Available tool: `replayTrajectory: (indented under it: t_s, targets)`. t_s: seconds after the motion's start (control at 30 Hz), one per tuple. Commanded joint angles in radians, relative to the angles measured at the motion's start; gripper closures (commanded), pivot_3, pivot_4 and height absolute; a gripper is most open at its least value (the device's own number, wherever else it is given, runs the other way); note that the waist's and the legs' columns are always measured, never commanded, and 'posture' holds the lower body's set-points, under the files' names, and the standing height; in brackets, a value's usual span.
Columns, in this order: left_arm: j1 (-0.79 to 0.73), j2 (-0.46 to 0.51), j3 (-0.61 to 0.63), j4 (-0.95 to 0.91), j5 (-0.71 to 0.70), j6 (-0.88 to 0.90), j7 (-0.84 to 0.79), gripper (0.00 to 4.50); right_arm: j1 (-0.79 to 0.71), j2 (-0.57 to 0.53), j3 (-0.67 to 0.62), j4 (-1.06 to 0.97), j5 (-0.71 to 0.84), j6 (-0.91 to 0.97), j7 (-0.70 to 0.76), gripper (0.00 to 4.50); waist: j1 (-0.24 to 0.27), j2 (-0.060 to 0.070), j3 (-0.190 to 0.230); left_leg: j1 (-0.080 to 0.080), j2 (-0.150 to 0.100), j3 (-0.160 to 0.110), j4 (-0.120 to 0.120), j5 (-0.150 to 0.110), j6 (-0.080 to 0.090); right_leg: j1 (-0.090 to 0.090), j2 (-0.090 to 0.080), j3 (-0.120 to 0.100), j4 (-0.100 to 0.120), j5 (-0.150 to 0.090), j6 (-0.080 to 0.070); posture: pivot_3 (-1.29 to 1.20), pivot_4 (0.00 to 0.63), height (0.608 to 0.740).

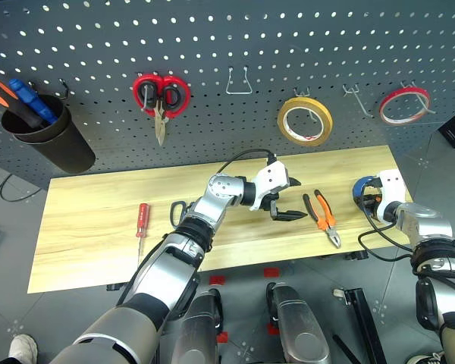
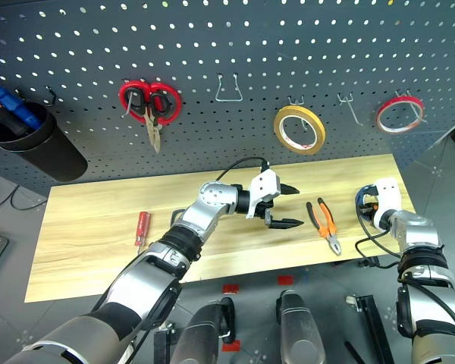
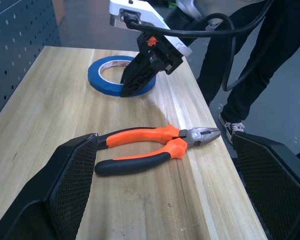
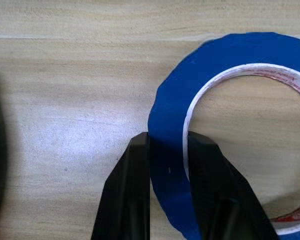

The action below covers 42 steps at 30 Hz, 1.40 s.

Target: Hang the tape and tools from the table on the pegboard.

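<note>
The blue tape [image 4: 170, 115] lies flat on the table [image 1: 98, 227] near its right end. My right gripper [image 4: 167, 150] is shut on the tape's wall, one finger inside the ring and one outside. The orange-and-black pliers [image 3: 150, 147] lie on the wood just right of my left gripper [image 1: 299, 199], which hovers open with nothing between its fingers [image 3: 70, 185]. The red-handled screwdriver [image 1: 142, 220] lies at mid-left. The dark-blue scissors [image 1: 178, 211] lie beside it, mostly hidden behind my left arm. The pegboard [image 1: 212, 45] stands behind the table.
On the pegboard hang red-handled scissors [image 1: 161, 95], a yellow tape ring [image 1: 305, 121] and a thin red ring [image 1: 403, 105]. An empty hook [image 1: 239, 82] sits between them. A black cup [image 1: 49, 136] at the left holds orange- and blue-handled tools. A person's legs [image 3: 250, 75] stand past the table's right end.
</note>
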<state>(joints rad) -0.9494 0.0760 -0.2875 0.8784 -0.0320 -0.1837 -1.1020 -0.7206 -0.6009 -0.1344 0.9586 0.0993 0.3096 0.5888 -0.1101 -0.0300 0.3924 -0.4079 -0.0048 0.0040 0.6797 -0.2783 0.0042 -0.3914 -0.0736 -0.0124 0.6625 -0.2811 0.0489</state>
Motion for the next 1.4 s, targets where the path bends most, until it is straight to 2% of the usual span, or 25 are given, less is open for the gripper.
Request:
replayTrajectory:
  t_s: [0.03, 0.13, 0.27, 0.37, 0.47, 0.53, 0.67, 0.73, 0.87, 1.0, 1.27, 1.4]
  targets:
    - [-0.006, -0.010, 0.008, -0.013, 0.006, -0.022, -0.002, 0.00, 0.013, 0.007, 0.005, 0.022, -0.010, -0.007, 0.000, 3.79, 0.000, 0.000, 0.000, 0.000, 0.000, 0.000, 0.000, 0.000, 0.000, 0.000, 0.000, 0.000, 0.000, 0.000, 0.000, -0.20, 0.422, 0.740]
    - [-0.002, -0.010, 0.013, -0.026, 0.005, -0.020, 0.006, 0.00, 0.039, 0.000, 0.031, -0.017, -0.039, -0.060, -0.006, 3.79, 0.000, 0.000, 0.000, 0.000, 0.000, 0.000, 0.000, 0.000, -0.001, 0.000, 0.000, 0.000, 0.000, 0.000, 0.000, -0.20, 0.408, 0.740]
    - [0.020, -0.011, 0.049, -0.101, -0.032, 0.045, 0.037, 0.00, 0.165, -0.028, 0.088, -0.200, -0.106, -0.202, -0.011, 3.79, 0.002, 0.001, -0.001, 0.000, 0.000, -0.001, -0.001, 0.001, -0.002, -0.001, 0.000, -0.001, 0.000, 0.000, 0.000, -0.22, 0.369, 0.740]
    - [0.082, -0.002, 0.068, -0.239, -0.056, 0.121, 0.067, 0.00, 0.314, -0.043, 0.087, -0.421, -0.128, -0.256, -0.038, 3.79, 0.004, 0.004, -0.002, -0.008, 0.000, 0.000, 0.000, 0.002, -0.003, -0.010, 0.000, -0.001, 0.001, 0.000, 0.000, -0.24, 0.332, 0.740]
    - [0.177, 0.018, 0.093, -0.470, -0.097, 0.256, 0.117, 0.00, 0.498, -0.035, 0.072, -0.676, -0.146, -0.275, -0.076, 3.79, 0.004, 0.013, -0.009, -0.015, 0.000, 0.001, 0.001, 0.003, -0.005, -0.017, -0.001, -0.001, 0.003, 0.000, 0.000, -0.25, 0.294, 0.740]
    - [0.238, 0.036, 0.099, -0.607, -0.116, 0.337, 0.146, 0.00, 0.577, -0.025, 0.069, -0.788, -0.175, -0.302, -0.120, 3.79, 0.004, 0.015, -0.011, -0.018, 0.000, 0.001, 0.001, 0.003, -0.005, -0.020, -0.001, -0.001, 0.003, 0.000, 0.000, -0.26, 0.262, 0.740]
    - [0.363, 0.080, 0.104, -0.843, -0.140, 0.464, 0.201, 0.00, 0.680, -0.014, 0.081, -0.920, -0.291, -0.413, -0.247, 3.79, 0.000, 0.018, -0.042, -0.018, -0.001, 0.002, 0.002, 0.004, -0.007, -0.021, -0.001, 0.001, 0.005, 0.002, 0.002, -0.27, 0.208, 0.740]
    - [0.422, 0.100, 0.120, -0.954, -0.160, 0.524, 0.239, 0.00, 0.704, -0.009, 0.100, -0.942, -0.381, -0.514, -0.342, 3.79, 0.001, 0.018, -0.074, -0.017, -0.001, 0.002, 0.001, 0.006, -0.008, -0.021, -0.001, 0.001, 0.007, 0.002, 0.002, -0.27, 0.191, 0.740]
    - [0.481, 0.134, 0.132, -1.079, -0.184, 0.599, 0.287, 0.00, 0.662, -0.019, 0.132, -0.891, -0.513, -0.651, -0.481, 3.79, 0.000, 0.017, -0.112, -0.012, -0.001, 0.002, 0.001, 0.007, -0.009, -0.018, 0.001, 0.003, 0.010, 0.001, 0.002, -0.27, 0.153, 0.740]
    - [0.493, 0.162, 0.157, -1.119, -0.198, 0.630, 0.329, 0.00, 0.555, -0.034, 0.161, -0.779, -0.590, -0.778, -0.585, 3.79, 0.002, 0.018, -0.136, -0.009, -0.003, 0.003, 0.000, 0.007, -0.009, -0.016, 0.003, 0.005, 0.009, 0.001, 0.002, -0.26, 0.138, 0.740]
    - [0.442, 0.175, 0.155, -1.061, -0.202, 0.602, 0.356, 0.00, 0.379, -0.048, 0.194, -0.576, -0.614, -0.953, -0.663, 3.79, 0.002, 0.018, -0.159, -0.010, -0.003, 0.003, -0.001, 0.007, -0.009, -0.015, 0.003, 0.004, 0.005, 0.001, 0.002, -0.24, 0.124, 0.740]
    - [0.417, 0.172, 0.155, -1.033, -0.204, 0.587, 0.362, 0.00, 0.306, -0.046, 0.216, -0.482, -0.603, -1.007, -0.642, 3.79, -0.004, 0.019, -0.173, -0.010, -0.003, 0.003, -0.002, 0.007, -0.008, -0.015, 0.004, 0.004, 0.004, 0.001, 0.002, -0.24, 0.122, 0.740]
